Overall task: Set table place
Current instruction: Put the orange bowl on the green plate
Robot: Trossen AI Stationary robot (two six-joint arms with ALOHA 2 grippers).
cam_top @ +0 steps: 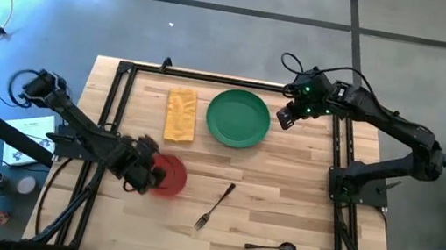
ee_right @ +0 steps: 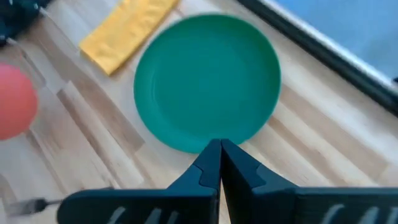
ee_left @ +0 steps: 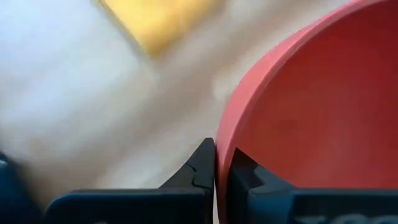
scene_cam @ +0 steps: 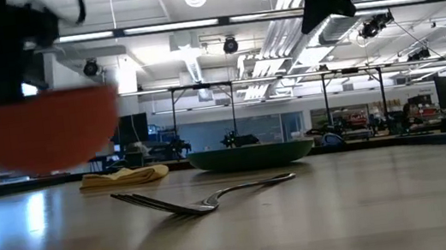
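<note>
The red bowl (cam_top: 169,176) hangs in the air near the table's left side, in my left gripper (cam_top: 143,175), which is shut on it. The green plate (cam_top: 239,118) lies flat toward the far edge, and the yellow folded napkin (cam_top: 180,115) lies flat to its left. The fork (cam_top: 215,205) and the spoon (cam_top: 271,248) lie toward the near edge. My right gripper (cam_top: 285,118) is shut and raised above the plate's right rim (ee_right: 211,144), touching nothing. My left gripper (ee_left: 216,152) pinches the bowl's rim (ee_left: 222,134), one finger inside the bowl and one outside. It comes at the rim from the table's left, slanting down. The bowl (scene_cam: 34,131) is lifted clear of the tabletop, its opening upward.
Black frame rails (cam_top: 116,100) run along the table's left, far and right sides. Bare planks (cam_top: 284,187) lie between the plate and the cutlery. The fork (scene_cam: 198,199) lies near the low camera.
</note>
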